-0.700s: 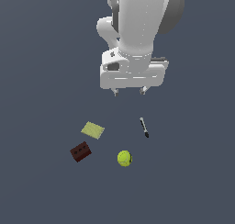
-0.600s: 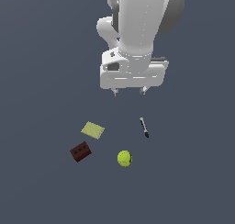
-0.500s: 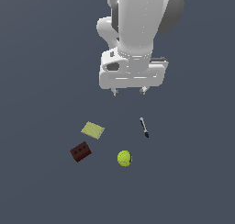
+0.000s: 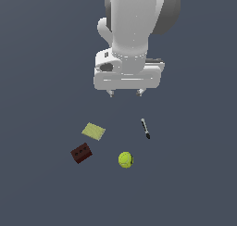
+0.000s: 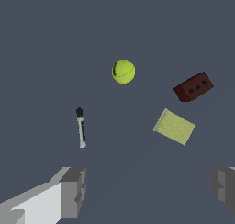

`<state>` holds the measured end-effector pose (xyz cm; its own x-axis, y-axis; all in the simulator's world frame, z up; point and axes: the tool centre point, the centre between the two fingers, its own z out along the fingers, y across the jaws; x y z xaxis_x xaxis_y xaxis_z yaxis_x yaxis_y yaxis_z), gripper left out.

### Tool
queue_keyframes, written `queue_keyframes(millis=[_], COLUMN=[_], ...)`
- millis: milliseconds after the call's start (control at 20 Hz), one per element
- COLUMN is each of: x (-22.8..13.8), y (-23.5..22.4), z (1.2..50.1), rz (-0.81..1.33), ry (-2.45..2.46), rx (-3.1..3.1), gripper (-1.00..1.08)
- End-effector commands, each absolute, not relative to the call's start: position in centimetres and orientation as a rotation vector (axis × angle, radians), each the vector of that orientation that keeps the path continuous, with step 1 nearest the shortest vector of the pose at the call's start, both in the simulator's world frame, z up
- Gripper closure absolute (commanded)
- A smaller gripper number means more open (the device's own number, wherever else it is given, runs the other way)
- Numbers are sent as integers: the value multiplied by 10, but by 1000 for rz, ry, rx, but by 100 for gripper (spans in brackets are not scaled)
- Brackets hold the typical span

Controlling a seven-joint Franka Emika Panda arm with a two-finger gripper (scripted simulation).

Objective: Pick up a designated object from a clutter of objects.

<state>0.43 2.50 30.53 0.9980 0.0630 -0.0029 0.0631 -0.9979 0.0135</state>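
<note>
The designated object, a flat pale yellow-green pad, lies on the dark floor. Close to it are the other items of the clutter: a dark red-brown holed brick, a yellow-green tennis ball and a thin black-and-grey stick. My gripper hangs high above the floor, apart from all of them. It is open with nothing between its fingers.
The floor is a plain dark grey-blue surface. The brick sits just past the pad toward the exterior view's left. The stick lies toward the exterior view's right, the ball between them and nearer the camera.
</note>
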Motion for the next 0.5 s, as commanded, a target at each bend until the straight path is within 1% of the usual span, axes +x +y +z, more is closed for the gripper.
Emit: queue_keyframes(millis=[0, 450], x=[4, 8], y=[25, 16], z=[305, 294], rz=[-4, -6], ry=[99, 180], rx=[3126, 3117], gripper=[-92, -92])
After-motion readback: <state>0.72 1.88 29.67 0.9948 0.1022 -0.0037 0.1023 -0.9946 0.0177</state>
